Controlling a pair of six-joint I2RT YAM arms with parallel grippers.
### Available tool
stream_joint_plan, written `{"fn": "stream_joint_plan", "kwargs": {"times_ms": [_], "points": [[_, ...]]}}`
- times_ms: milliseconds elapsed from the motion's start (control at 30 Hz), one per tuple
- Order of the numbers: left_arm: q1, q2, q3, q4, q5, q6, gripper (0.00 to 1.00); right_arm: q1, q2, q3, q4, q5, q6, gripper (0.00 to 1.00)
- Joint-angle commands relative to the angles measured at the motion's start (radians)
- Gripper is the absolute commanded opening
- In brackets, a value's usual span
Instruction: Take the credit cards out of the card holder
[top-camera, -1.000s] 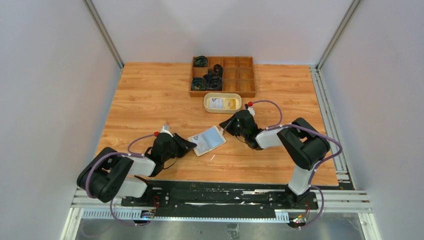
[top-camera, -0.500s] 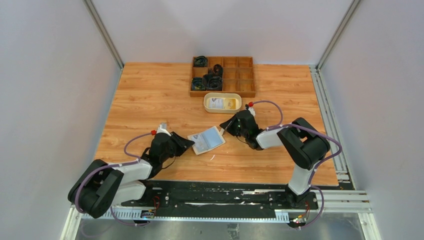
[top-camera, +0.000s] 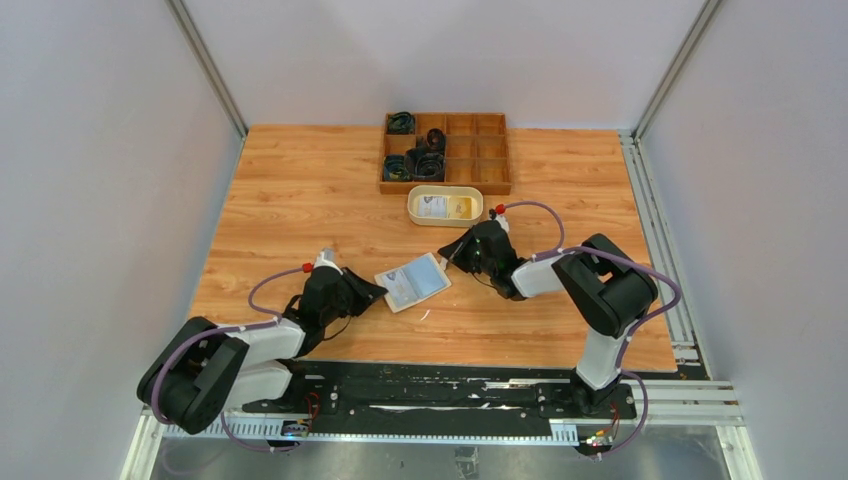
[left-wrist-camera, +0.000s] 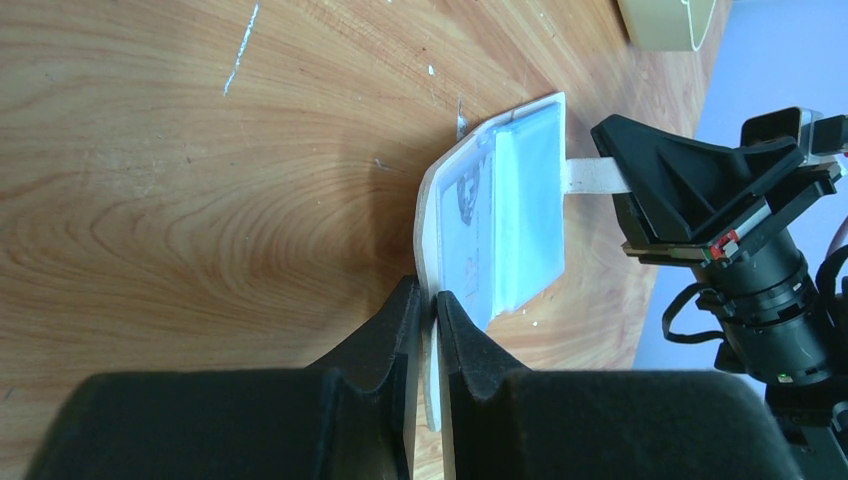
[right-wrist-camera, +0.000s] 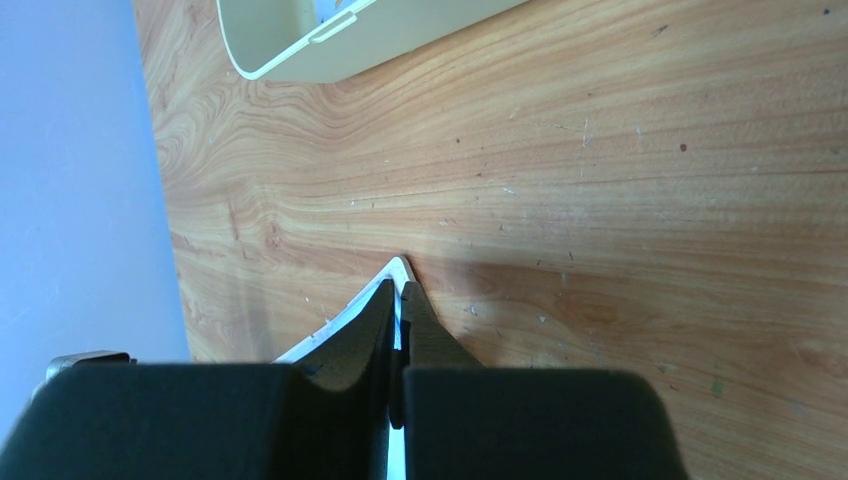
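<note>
The beige card holder (top-camera: 412, 281) lies open on the table between my two grippers. Pale blue-grey credit cards (left-wrist-camera: 525, 215) sit in its inner pockets, one over a printed card. My left gripper (top-camera: 375, 292) is shut on the holder's near-left edge (left-wrist-camera: 428, 215), pinched between the black fingers (left-wrist-camera: 427, 295). My right gripper (top-camera: 450, 258) is shut at the holder's far-right side. The left wrist view shows the closure tab (left-wrist-camera: 590, 175) running into it. In the right wrist view a thin pale edge (right-wrist-camera: 398, 263) sticks out past its fingertips (right-wrist-camera: 398, 288).
A cream oval dish (top-camera: 445, 217) with a pale card-like piece in it stands just behind the right gripper. It also shows in the right wrist view (right-wrist-camera: 330, 50). A wooden compartment tray (top-camera: 493, 186) with black coiled items stands at the back.
My left arm's elbow has dropped lower left and its gripper shifted slightly. The card holder and the right gripper have barely moved.
</note>
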Motion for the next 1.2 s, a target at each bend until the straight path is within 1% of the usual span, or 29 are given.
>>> {"fn": "stream_joint_plan", "kwargs": {"times_ms": [0,167,200,267,400,433,500,567,633,667,700,733,767,867,967,1167], "points": [[-0.005,-0.005,0.010,0.000,-0.019,0.013,0.14,-0.014,0.019,-0.012,0.013,-0.006,0.009,0.00],[-0.005,-0.001,0.005,-0.002,-0.023,0.009,0.15,-0.015,0.016,-0.015,0.010,0.000,0.012,0.00],[-0.005,0.003,0.006,-0.002,-0.024,0.008,0.12,-0.015,0.015,-0.016,0.008,0.002,0.012,0.00],[-0.005,0.013,0.006,-0.002,-0.022,0.007,0.01,-0.015,0.014,-0.016,0.001,0.005,0.013,0.00],[-0.005,0.041,0.010,-0.001,-0.020,0.002,0.00,-0.017,-0.011,-0.019,-0.013,0.018,-0.007,0.00],[-0.005,0.047,0.011,-0.002,-0.020,0.004,0.00,-0.017,-0.023,-0.016,-0.018,0.020,-0.029,0.03],[-0.005,0.053,0.015,-0.002,-0.017,0.010,0.00,-0.016,-0.062,0.007,-0.065,0.021,-0.097,0.19],[-0.005,0.058,0.018,-0.001,-0.020,0.017,0.00,-0.006,-0.113,0.049,-0.146,0.027,-0.201,0.30],[-0.005,0.060,0.025,-0.005,-0.020,0.028,0.00,0.029,-0.176,0.111,-0.254,0.123,-0.360,0.42],[-0.005,0.064,0.028,-0.004,-0.019,0.033,0.00,0.055,-0.206,0.140,-0.304,0.163,-0.470,0.48],[-0.005,0.066,0.033,-0.005,-0.017,0.037,0.00,0.084,-0.229,0.165,-0.341,0.195,-0.531,0.53],[-0.005,0.070,0.037,-0.006,-0.019,0.041,0.00,0.119,-0.249,0.189,-0.380,0.214,-0.634,0.58],[-0.005,0.074,0.041,-0.006,-0.020,0.042,0.00,0.138,-0.258,0.216,-0.399,0.218,-0.698,0.61],[-0.005,0.093,0.054,-0.006,-0.015,0.048,0.00,0.193,-0.241,0.294,-0.486,0.136,-0.826,0.64],[-0.005,0.106,0.064,-0.006,-0.012,0.050,0.00,0.226,-0.181,0.359,-0.554,0.062,-0.881,0.66],[-0.005,0.096,0.069,-0.006,-0.010,0.054,0.00,0.312,0.004,0.556,-0.728,0.062,-0.952,0.67]]}}
